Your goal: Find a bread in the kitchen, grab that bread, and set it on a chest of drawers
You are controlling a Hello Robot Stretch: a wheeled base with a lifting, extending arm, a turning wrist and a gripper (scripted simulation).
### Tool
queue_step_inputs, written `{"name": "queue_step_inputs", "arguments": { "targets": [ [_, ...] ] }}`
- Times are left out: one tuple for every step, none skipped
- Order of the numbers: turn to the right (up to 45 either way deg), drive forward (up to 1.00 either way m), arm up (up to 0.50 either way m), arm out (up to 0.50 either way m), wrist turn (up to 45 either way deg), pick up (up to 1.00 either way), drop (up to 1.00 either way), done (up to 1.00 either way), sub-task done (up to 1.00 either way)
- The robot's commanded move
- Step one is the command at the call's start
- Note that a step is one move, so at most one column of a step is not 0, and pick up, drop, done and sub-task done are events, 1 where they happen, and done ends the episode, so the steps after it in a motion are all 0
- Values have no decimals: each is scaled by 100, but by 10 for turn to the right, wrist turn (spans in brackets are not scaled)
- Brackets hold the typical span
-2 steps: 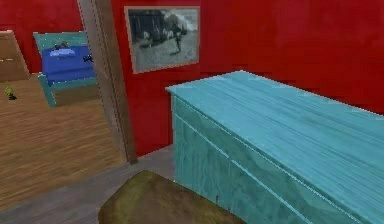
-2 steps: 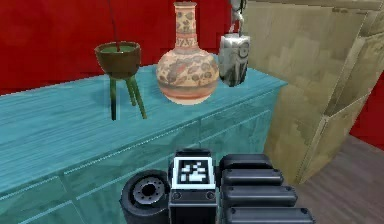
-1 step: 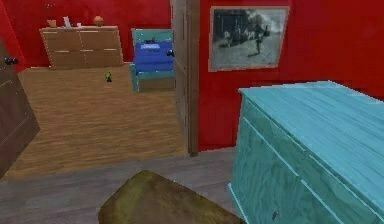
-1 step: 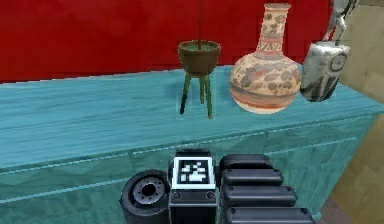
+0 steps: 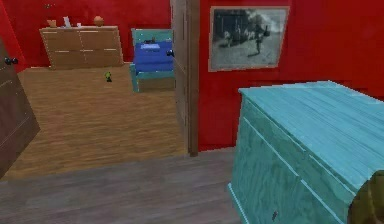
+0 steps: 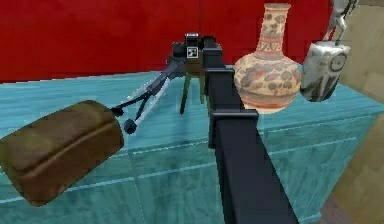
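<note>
The bread point(image 6: 60, 150) is a dark-brown, rounded oblong loaf with a mottled crust. It hangs at the arm side view's lower left, across the front edge of the turquoise chest of drawers point(image 6: 310, 130). The claw point(image 6: 122, 117) ends at the loaf's upper right corner. The claw holds the bread. A patterned vase point(image 6: 268, 60) stands on the chest.

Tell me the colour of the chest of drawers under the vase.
The chest of drawers is streaky turquoise; best in the arm side view.
</note>
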Motion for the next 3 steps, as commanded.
{"name": "queue_step_inputs", "arguments": {
  "targets": [
    [0, 0, 0, 0, 450, 0, 0, 0, 0],
    [0, 0, 0, 0, 420, 0, 0, 0, 0],
    [0, 0, -12, 0, 0, 0, 0, 0, 0]
  ]
}}
